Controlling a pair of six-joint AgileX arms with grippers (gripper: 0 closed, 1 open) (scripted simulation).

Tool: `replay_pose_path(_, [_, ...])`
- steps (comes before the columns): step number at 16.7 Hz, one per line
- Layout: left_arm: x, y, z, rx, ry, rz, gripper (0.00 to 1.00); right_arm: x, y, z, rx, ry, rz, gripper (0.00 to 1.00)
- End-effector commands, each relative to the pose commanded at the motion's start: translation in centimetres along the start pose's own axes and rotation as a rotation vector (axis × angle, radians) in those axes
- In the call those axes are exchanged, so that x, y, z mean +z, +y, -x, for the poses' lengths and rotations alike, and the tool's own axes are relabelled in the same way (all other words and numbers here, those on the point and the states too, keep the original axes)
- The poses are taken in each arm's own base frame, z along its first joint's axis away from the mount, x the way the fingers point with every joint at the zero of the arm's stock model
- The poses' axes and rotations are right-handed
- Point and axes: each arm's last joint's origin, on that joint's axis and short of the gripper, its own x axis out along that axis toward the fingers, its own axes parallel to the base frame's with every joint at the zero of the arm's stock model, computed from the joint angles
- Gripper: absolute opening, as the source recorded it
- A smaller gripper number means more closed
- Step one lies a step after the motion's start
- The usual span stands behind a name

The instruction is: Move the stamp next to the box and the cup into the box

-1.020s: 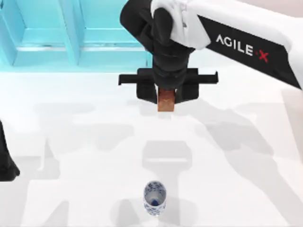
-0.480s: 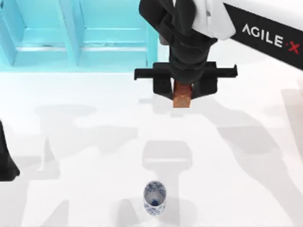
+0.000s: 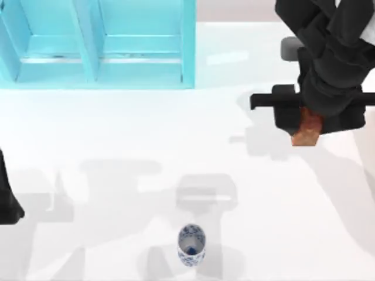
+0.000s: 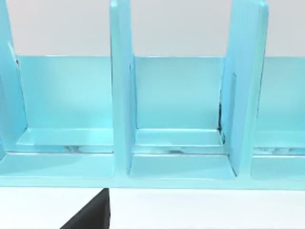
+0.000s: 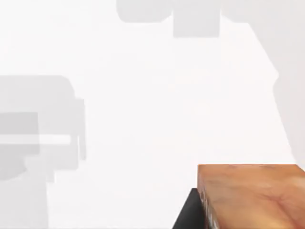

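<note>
My right gripper (image 3: 306,124) hangs over the right side of the table, shut on the stamp (image 3: 306,135), a reddish-brown block that sticks out below its fingers. The stamp (image 5: 252,195) fills a corner of the right wrist view, with one dark finger (image 5: 188,215) beside it and white table underneath. The white cup (image 3: 191,244) with blue patterning stands upright near the front edge, around the middle, far from both grippers. The light blue box (image 3: 99,44) with open compartments sits at the back left, well to the left of the stamp. My left arm (image 3: 6,199) is parked at the left edge.
The left wrist view looks into the box's compartments (image 4: 178,119), split by upright dividers (image 4: 121,95). White tabletop lies between the box, the cup and the right gripper, crossed only by shadows.
My right gripper has carried the stamp to the right, from just beside the box's right end out over the right side of the table. The cup and left arm have not moved.
</note>
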Motion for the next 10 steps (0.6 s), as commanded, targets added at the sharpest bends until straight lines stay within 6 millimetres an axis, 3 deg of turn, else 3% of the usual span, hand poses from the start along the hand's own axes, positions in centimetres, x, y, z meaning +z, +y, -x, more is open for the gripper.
replay_pose_path(5, [0.0,0.0,0.0,0.000,0.000,0.000,1.00,-7.2,-7.7,0.7,-0.005,0.011,0.001,0.00])
replay_pose_path(8, [0.0,0.0,0.0,0.000,0.000,0.000,1.00,-9.9,-9.9,0.4,0.002,0.000,0.001,0.00])
replay_pose_path(10, [0.0,0.0,0.0,0.000,0.000,0.000,1.00,-10.6,-10.5,0.3,0.004,-0.003,0.000,0.00])
